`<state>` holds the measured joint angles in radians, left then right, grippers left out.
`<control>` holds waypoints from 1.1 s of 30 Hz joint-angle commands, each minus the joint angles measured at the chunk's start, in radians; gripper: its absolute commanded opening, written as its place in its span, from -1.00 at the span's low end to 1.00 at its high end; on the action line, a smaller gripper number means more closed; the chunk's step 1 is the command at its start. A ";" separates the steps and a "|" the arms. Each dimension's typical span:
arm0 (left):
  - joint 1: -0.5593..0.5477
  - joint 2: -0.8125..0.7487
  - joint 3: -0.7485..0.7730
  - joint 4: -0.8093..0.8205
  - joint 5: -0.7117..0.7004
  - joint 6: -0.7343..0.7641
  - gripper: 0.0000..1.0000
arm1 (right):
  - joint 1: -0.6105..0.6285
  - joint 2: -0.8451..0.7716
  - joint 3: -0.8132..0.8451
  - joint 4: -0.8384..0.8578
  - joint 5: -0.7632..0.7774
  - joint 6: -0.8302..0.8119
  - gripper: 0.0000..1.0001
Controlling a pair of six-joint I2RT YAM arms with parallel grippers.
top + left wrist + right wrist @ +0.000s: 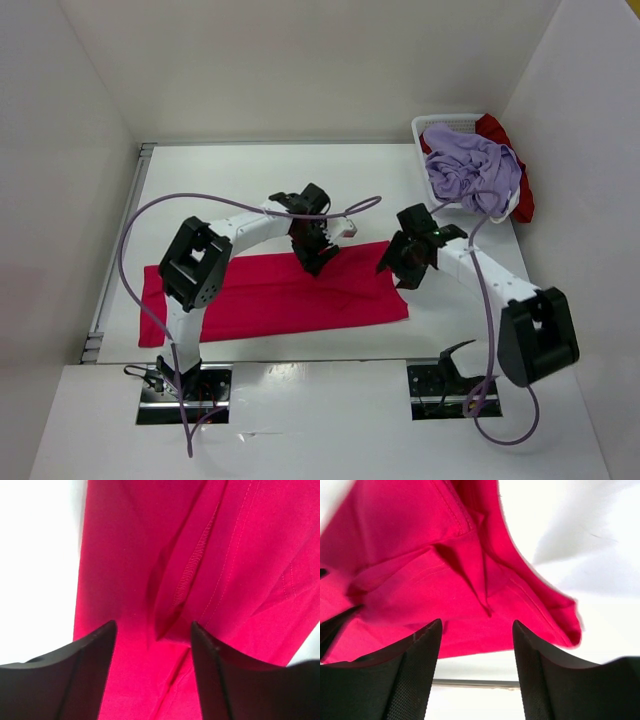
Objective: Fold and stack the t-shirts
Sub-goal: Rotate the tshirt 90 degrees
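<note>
Cloth of the magenta-pink shirt (pixel 300 300) lies creased, oblong; both jaws gape empty.

the magenta-pink cloth t-shirt (pixel 300 295) is plain, stitched in matching thread — the lavender purple cloth t-shirt (pixel 470 170) and dark red cloth t-shirt (pixel 524 198) are plain too. white plastic lattice basket (pixel 440 122), glossy white table (pixel 230 180).

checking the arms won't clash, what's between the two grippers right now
Only a stretch of the magenta-pink t-shirt, spread on the table, lies between the left gripper and the right gripper; the top view shows it.
</note>
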<state>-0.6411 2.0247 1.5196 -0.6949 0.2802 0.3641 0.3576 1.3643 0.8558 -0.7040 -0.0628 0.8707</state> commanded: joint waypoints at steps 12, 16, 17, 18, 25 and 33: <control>0.113 -0.198 0.039 0.040 -0.105 -0.113 0.73 | 0.009 -0.441 -0.181 -0.173 0.187 0.367 0.43; 0.286 -0.319 -0.071 0.058 -0.210 -0.132 0.76 | 0.009 -0.488 -0.234 -0.154 0.213 0.428 0.43; 0.332 -0.333 -0.090 0.058 -0.210 -0.132 0.76 | 0.009 -0.488 -0.235 -0.153 0.213 0.438 0.43; 0.428 -0.345 -0.110 0.058 -0.219 -0.132 0.76 | 0.009 -0.472 -0.235 -0.153 0.213 0.438 0.43; 0.734 -0.440 -0.367 0.103 -0.343 -0.042 0.76 | 0.032 -0.338 -0.311 -0.085 0.149 0.459 0.45; 1.018 -0.426 -0.481 0.146 -0.366 0.068 0.76 | 0.041 -0.303 -0.366 -0.023 0.084 0.449 0.45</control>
<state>0.3103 1.6131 1.0401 -0.5968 -0.0643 0.3672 0.3855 1.0641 0.4957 -0.7803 0.0311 1.3010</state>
